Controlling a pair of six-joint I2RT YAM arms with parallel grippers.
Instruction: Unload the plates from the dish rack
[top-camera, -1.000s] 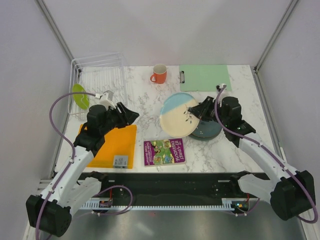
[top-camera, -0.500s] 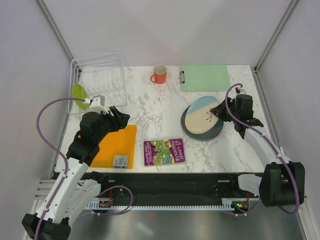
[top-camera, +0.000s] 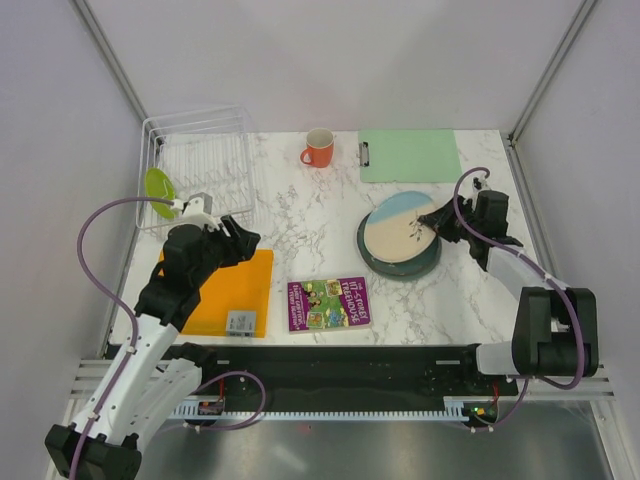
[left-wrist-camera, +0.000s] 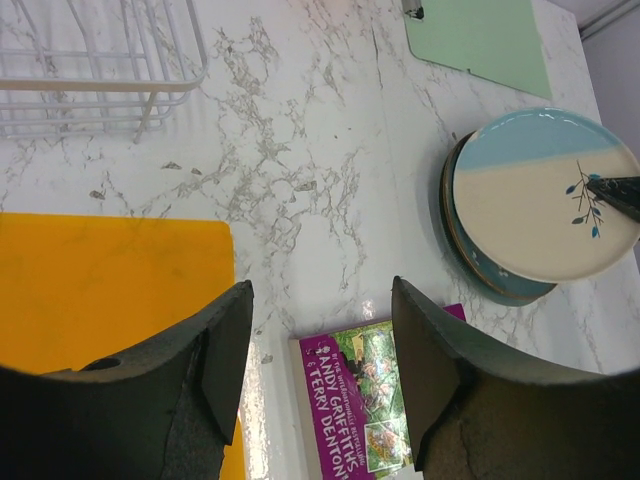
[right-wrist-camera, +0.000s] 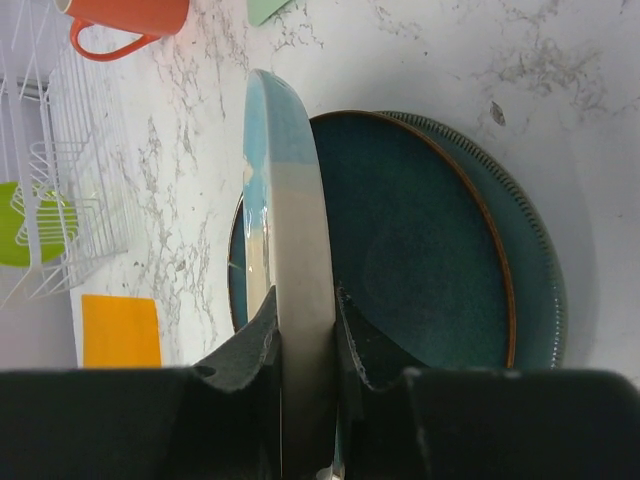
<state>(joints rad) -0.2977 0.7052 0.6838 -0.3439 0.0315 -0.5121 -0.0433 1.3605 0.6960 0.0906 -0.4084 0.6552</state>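
My right gripper (top-camera: 437, 221) is shut on the rim of the cream-and-light-blue plate (top-camera: 399, 225), which lies tilted over the dark teal plate (top-camera: 372, 259) at the right of the table. In the right wrist view the cream-and-blue plate (right-wrist-camera: 300, 240) stands edge-on between my fingers, above the teal plate (right-wrist-camera: 420, 250), which rests on the grey-green plate (right-wrist-camera: 535, 270). The lime green plate (top-camera: 159, 191) stands at the left side of the white wire dish rack (top-camera: 200, 165). My left gripper (top-camera: 240, 238) is open and empty over the orange mat (top-camera: 228, 290).
An orange mug (top-camera: 318, 148) and a green clipboard (top-camera: 409, 155) sit at the back. A purple book (top-camera: 328, 303) lies near the front, between my left fingers in the left wrist view (left-wrist-camera: 370, 400). A small card (top-camera: 240, 322) lies on the mat.
My right gripper has carried the cream-and-blue plate to the right and lowered it onto the teal plate. My left arm has drawn back slightly from the rack.
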